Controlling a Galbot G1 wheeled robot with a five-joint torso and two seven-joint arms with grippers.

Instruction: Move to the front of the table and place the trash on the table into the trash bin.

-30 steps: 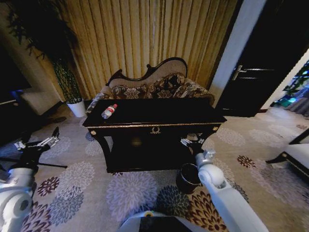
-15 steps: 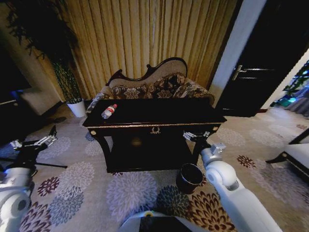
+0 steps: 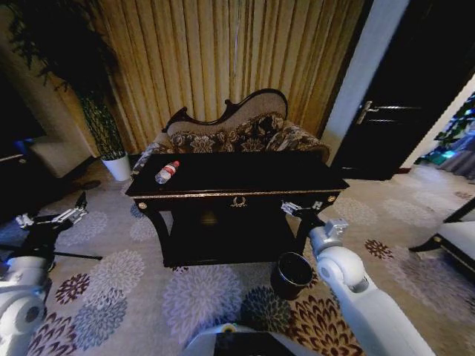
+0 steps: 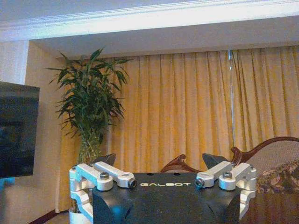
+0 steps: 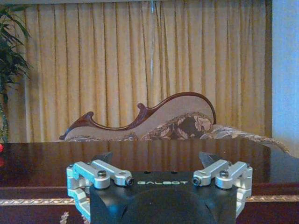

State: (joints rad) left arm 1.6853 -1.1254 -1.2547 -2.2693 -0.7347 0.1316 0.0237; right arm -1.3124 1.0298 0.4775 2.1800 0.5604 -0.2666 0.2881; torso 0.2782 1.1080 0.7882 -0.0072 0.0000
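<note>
- Gold curtains (image 3: 223, 59) and a carved floral sofa (image 3: 237, 133) are seen behind the table (image 3: 237, 174), which stands on a flower-patterned carpet (image 3: 200, 293).
- Against the picture from a second ago, the whole head view is shifted only slightly, so the base is judged to be only starting its approach, now squarely before the table's front.
- The right gripper (image 3: 300, 211) has been raised and carried outward from over the trash bin (image 3: 291, 273) to the level of the table's gold edge, close to the front right corner; its jaws are seen spread apart and empty in the right wrist view (image 5: 159, 161).
- This lift is read as preparation for reaching over the tabletop, no item being grasped yet.
- The left gripper (image 3: 46, 219) is held out well to the left of the table, hardly moved over the last second; its jaws are likewise spread apart with nothing between them (image 4: 161, 163).
- The bottle (image 3: 166, 171), clear with a red cap, is lying on its side near the far left corner of the tabletop, well away from the right gripper and ahead of and to the right of the left one.
- Tissues or smaller scraps cannot be made out on the dark top.
- The trash bin is standing on the carpet just below the right gripper, beside the table's front right leg, open and within easy reach for a drop.
</note>
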